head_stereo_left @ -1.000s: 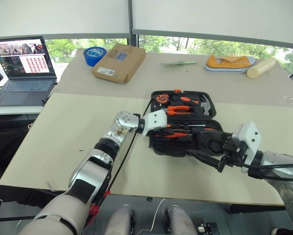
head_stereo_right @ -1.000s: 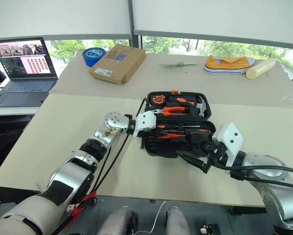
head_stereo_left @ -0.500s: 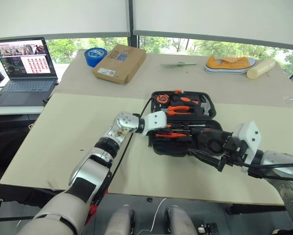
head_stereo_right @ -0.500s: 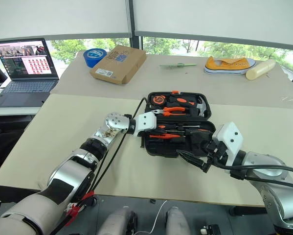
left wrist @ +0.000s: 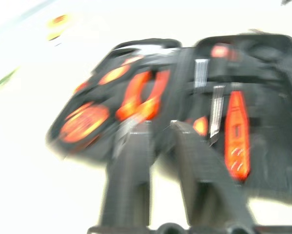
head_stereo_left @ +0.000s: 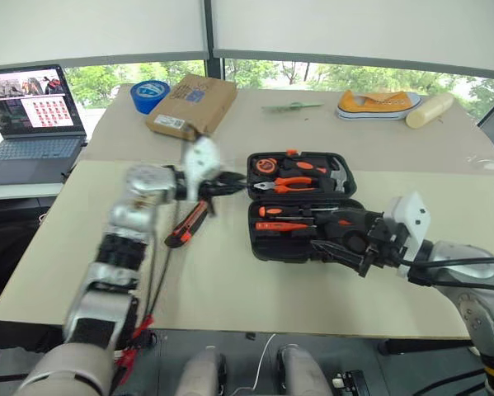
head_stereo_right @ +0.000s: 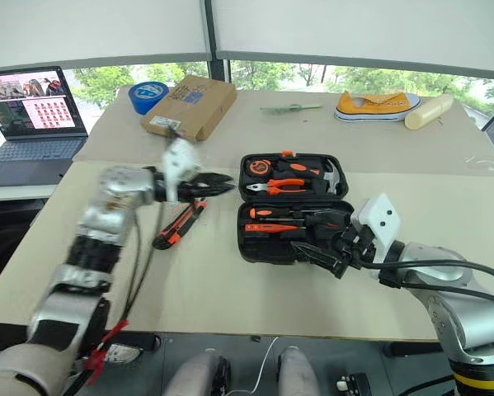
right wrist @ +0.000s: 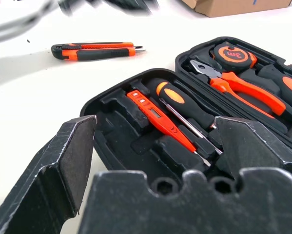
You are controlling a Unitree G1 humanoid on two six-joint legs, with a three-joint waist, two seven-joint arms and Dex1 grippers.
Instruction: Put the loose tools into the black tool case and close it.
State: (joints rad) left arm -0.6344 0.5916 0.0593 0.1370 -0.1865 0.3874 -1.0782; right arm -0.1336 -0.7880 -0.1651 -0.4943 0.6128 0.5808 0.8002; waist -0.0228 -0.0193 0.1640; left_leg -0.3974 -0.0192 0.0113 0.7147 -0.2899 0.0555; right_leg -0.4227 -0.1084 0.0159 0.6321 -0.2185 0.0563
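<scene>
The black tool case [head_stereo_left: 256, 244] lies open in the middle of the table, lid half on the far side. Its near half holds an orange-and-black screwdriver [right wrist: 183, 104] and a slim orange tester screwdriver [right wrist: 154, 116]. Orange pliers [head_stereo_left: 292, 183] and a hammer [head_stereo_left: 339, 177] sit in the lid. An orange-black utility knife [head_stereo_left: 189, 224] lies loose on the table left of the case. My left gripper [head_stereo_left: 230, 183] hovers just left of the lid, above the knife, fingers [left wrist: 129, 175] a little apart and empty. My right gripper [head_stereo_left: 336, 252] stands wide open at the case's near right corner.
A brown cardboard box [head_stereo_left: 193, 103] and a blue tape roll [head_stereo_left: 150, 93] sit at the far left. A laptop [head_stereo_left: 32, 115] stands on a side desk. A yellow shoe [head_stereo_left: 378, 103] and a cream cylinder [head_stereo_left: 428, 110] lie at the far right.
My left arm has swung left and up, away from the case's near half. The utility knife now shows on the table. The right gripper has stayed put.
</scene>
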